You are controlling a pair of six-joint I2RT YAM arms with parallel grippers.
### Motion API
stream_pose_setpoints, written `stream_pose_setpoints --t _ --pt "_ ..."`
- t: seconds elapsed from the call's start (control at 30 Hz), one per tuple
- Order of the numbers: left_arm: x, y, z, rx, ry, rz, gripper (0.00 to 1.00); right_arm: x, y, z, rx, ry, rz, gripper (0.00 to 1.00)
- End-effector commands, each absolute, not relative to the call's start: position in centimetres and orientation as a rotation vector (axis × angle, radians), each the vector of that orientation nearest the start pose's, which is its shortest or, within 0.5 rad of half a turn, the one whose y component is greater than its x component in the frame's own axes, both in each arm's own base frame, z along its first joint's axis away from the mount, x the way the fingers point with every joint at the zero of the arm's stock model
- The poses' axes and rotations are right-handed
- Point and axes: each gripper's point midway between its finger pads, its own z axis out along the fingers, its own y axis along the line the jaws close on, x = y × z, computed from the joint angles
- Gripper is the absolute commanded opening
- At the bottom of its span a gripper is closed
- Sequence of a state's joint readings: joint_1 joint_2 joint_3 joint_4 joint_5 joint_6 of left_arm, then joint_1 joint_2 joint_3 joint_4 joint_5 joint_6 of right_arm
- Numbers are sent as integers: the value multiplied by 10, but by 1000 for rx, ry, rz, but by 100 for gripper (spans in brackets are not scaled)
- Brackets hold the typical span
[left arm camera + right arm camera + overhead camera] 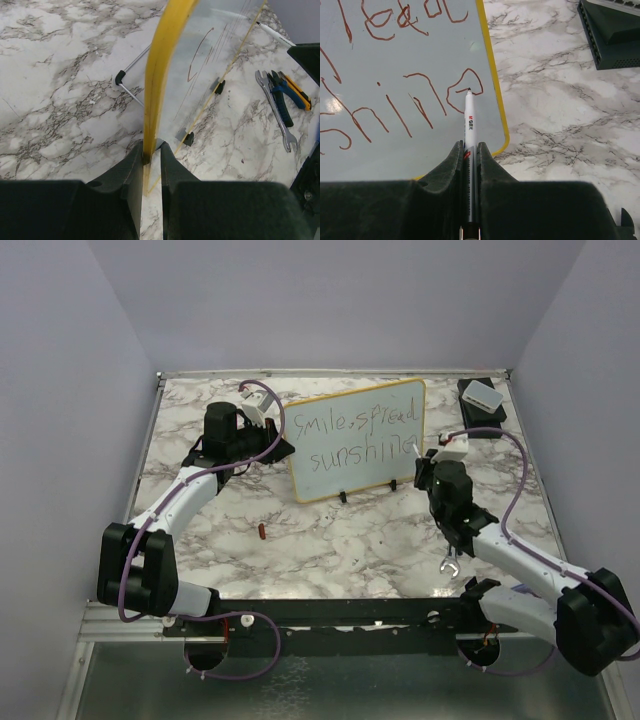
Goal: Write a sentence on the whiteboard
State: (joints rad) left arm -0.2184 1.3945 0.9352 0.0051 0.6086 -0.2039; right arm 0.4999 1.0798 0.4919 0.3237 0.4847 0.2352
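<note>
Light was even, diffuse, overhead; shadows on marble table (330, 540) soft. Whiteboard (420, 145) showed one small glare spot. Its yellow rim (159, 75) was blurred in left wrist view.

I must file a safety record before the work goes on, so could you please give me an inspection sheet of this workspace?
Surface: marble table, no spills seen.
Job's things: whiteboard stands on black feet; sentence reads "smile, spread sunshine" in two lines.
Clutter: wrench, blue-handled pliers, small red item, white box on black base.
Grippers: left gripper clamps the board's yellow rim; right gripper holds a marker, tip at the last letter.
Cables: purple cables loop along both arms.
Surroundings: plain pale walls; nothing else seen.
</note>
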Motion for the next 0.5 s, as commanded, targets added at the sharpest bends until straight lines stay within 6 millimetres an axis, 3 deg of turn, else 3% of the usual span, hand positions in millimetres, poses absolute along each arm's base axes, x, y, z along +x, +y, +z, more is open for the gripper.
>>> stream_pose_setpoints --t 0.0,0.27,0.47 --pt "363 -186 192 395 1998 -841 8 330 97 166 116 1804 96 1" --pt "362 -186 192 396 1997 -841 9 322 91 140 168 1873 79 1" --pt "362 -186 193 396 1994 -842 9 325 91 136 173 1880 72 1"
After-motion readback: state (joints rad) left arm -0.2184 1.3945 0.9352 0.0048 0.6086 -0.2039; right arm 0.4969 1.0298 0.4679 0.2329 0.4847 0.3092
